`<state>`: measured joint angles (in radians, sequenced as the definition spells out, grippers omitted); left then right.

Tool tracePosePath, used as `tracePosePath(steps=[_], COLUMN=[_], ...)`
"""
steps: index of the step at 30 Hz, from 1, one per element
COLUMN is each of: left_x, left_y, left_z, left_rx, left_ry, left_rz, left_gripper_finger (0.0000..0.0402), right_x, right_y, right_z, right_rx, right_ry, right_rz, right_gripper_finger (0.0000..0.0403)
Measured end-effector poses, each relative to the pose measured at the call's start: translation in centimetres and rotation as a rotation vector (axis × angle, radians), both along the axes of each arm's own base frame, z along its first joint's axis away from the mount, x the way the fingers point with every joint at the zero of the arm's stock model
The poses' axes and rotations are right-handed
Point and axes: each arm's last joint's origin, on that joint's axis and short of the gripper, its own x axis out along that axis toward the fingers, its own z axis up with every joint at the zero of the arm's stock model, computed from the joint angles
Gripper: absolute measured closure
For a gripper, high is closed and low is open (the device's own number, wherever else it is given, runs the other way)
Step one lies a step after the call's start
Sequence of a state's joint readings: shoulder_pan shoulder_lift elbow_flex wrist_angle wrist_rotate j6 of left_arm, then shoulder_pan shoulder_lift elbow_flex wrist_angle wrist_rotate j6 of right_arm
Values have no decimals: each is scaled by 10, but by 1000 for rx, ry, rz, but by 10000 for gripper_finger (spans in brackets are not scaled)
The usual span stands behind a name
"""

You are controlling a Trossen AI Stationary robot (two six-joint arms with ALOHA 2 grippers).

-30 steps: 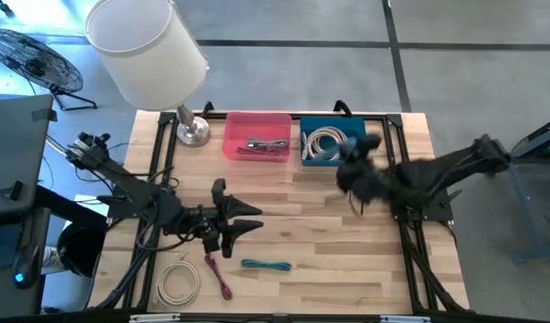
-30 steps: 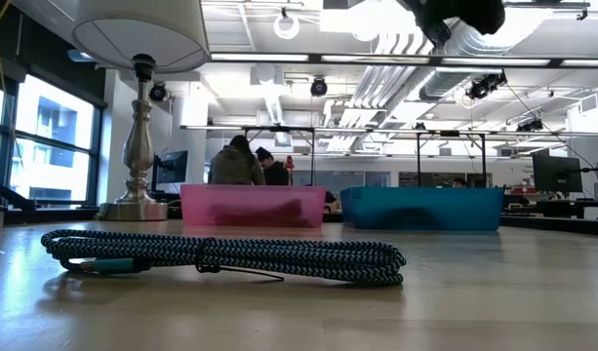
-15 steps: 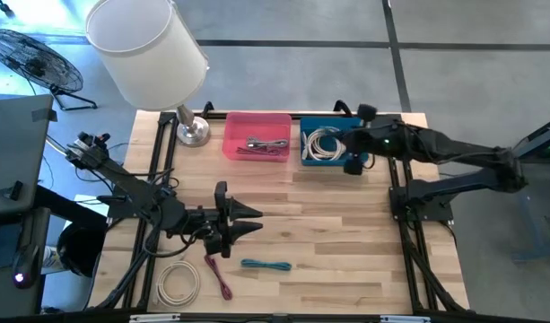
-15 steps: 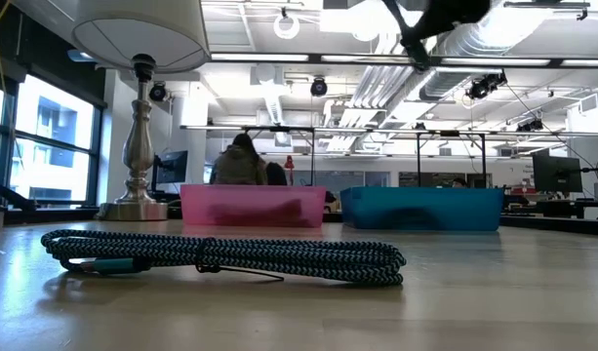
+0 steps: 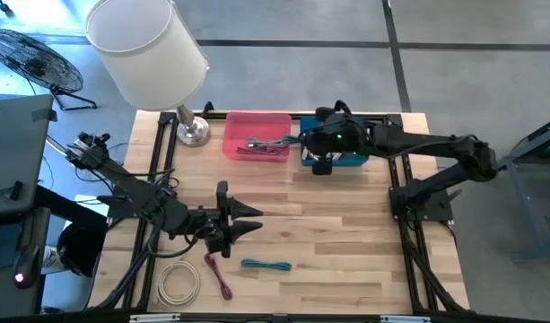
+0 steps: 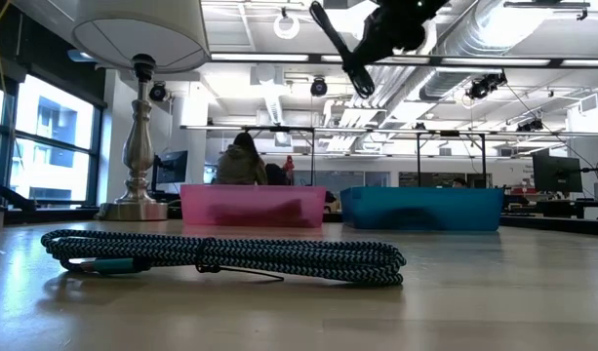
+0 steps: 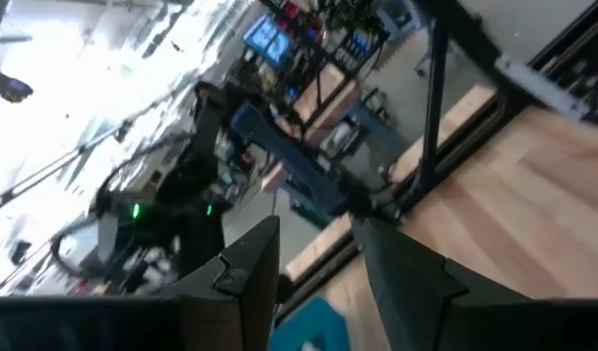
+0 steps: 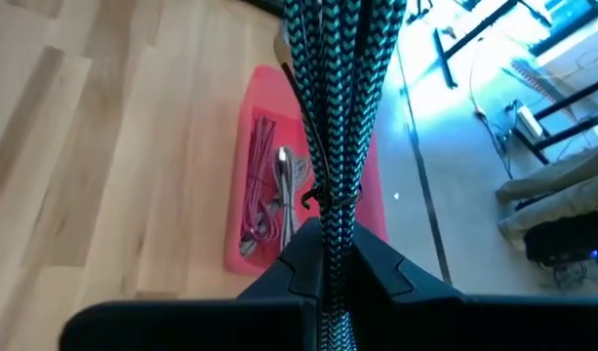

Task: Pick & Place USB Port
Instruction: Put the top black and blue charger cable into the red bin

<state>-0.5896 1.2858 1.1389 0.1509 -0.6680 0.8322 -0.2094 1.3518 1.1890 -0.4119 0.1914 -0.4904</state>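
Nearest to us on the pale wooden slatted table (image 5: 346, 233) lie three loose cables: a white coiled cable (image 5: 178, 281), a short magenta cable (image 5: 219, 276) and a teal braided cable bundle (image 5: 266, 265) with a black-and-teal woven skin, which fills the front of the low view (image 6: 220, 255). Just behind them our left gripper (image 5: 243, 222) waits above the table, its two fingers spread apart and holding nothing.

Farther back, our right gripper (image 5: 321, 144) hangs over the left edge of the blue plastic bin (image 5: 353, 160), beside the pink plastic bin (image 5: 257, 126). Its jaws are clamped on a second teal braided USB cable (image 8: 339, 107), a folded bundle tied with a thin dark wire. The pink bin already holds grey and pink cables (image 8: 269, 195).

We judge that this is the carrying step, with the placing not yet done. The next move calls for bringing the bundle to wherever it is meant to go and opening the right fingers; where that is, we cannot tell.

At the far left corner stands a metal-base lamp with a white cylindrical shade (image 5: 147, 47).
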Motion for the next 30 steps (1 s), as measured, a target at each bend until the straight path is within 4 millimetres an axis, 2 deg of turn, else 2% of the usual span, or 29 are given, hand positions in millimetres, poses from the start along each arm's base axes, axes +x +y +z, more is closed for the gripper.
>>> tracePosePath(steps=[8, 14, 17, 23, 30], left_x=[-1, -2, -1, 16, 34], left_y=[6, 7, 8, 36, 76], left_z=[-10, -10, -10, -18, -21], left_rx=[70, 74, 65, -44, -258], left_ry=[87, 89, 87, 94, 61], left_rz=[212, 241, 248, 273, 180], left_gripper_finger=[255, 255, 255, 255, 255], right_x=[-14, -20, -19, -17, -20], right_y=[24, 30, 37, 67, 106], right_z=[21, 27, 26, 27, 27], right_rx=[-13, 11, 57, 93, 78], right_ry=[-71, -101, -101, -110, -105], right_rz=[74, 95, 174, 318, 432], right_gripper_finger=[390, 390, 390, 390, 390])
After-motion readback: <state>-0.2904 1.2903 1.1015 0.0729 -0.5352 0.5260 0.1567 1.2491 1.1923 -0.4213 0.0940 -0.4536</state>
